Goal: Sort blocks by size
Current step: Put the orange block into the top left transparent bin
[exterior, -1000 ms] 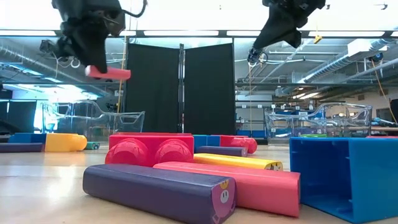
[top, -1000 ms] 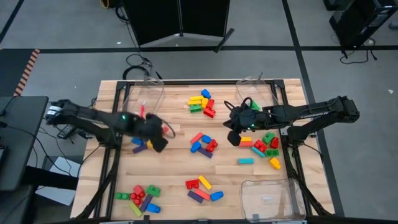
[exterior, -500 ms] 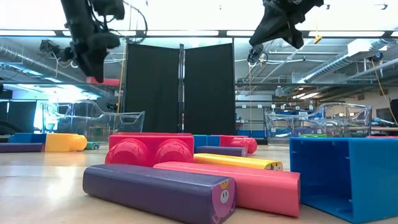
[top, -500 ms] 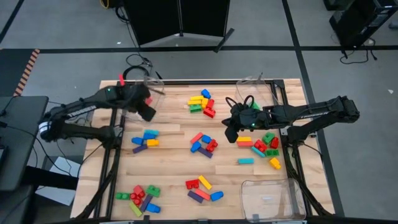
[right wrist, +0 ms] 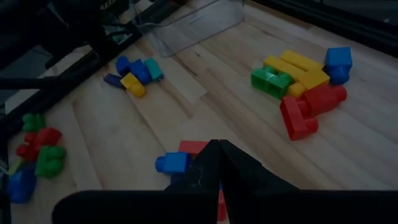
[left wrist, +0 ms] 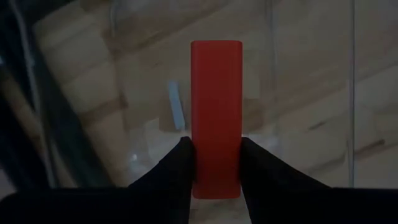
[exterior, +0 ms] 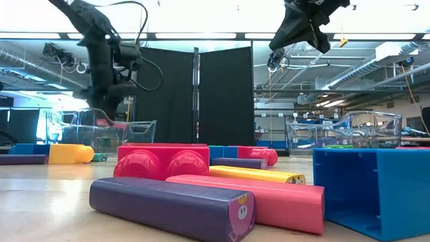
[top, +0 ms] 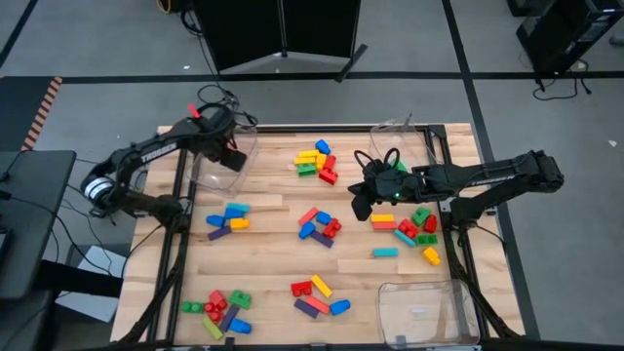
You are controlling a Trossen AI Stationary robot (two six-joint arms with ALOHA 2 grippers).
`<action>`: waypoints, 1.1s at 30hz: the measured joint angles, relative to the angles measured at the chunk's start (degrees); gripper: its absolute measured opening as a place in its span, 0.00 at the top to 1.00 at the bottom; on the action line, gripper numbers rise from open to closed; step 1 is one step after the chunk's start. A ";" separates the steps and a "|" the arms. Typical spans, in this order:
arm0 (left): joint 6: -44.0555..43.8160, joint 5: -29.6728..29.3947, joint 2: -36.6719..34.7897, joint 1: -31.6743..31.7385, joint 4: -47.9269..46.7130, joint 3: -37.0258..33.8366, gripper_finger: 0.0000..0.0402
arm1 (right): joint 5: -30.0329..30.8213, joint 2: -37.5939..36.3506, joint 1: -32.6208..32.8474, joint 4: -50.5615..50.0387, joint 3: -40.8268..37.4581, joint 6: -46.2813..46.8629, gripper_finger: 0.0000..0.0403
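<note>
With the left gripper (left wrist: 211,162) clamped on a red bar (left wrist: 216,118) over the bin (top: 222,161), release only once well inside its walls; right gripper (right wrist: 214,163) waits, closed.

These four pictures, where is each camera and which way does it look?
High view: above, looking straight down on the table, both arms.
Low view: at tabletop height, looking across bricks into the room; arms hang above.
Left wrist view: on the left arm, its left claw gripping a red bar.
Right wrist view: behind the shut right claw.
Shared: high and right wrist show the yellow-green-red cluster.
</note>
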 joint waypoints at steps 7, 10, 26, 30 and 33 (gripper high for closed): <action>1.82 0.04 3.66 0.99 1.26 -0.80 0.68 | 0.97 0.00 0.00 0.00 0.00 0.02 0.95; 1.88 0.04 4.65 0.99 1.51 -0.80 0.68 | 1.03 0.00 0.00 0.00 0.00 0.02 0.95; 1.18 -0.54 4.89 0.97 2.92 -0.80 0.67 | 1.05 0.00 0.00 0.00 0.00 0.02 0.95; 1.27 -0.55 4.89 0.97 2.88 -0.80 0.67 | 1.05 0.00 0.00 0.00 0.00 0.00 0.95; 1.29 -0.55 4.89 0.97 2.86 -0.80 0.67 | 1.04 0.00 0.00 0.00 0.00 0.02 0.95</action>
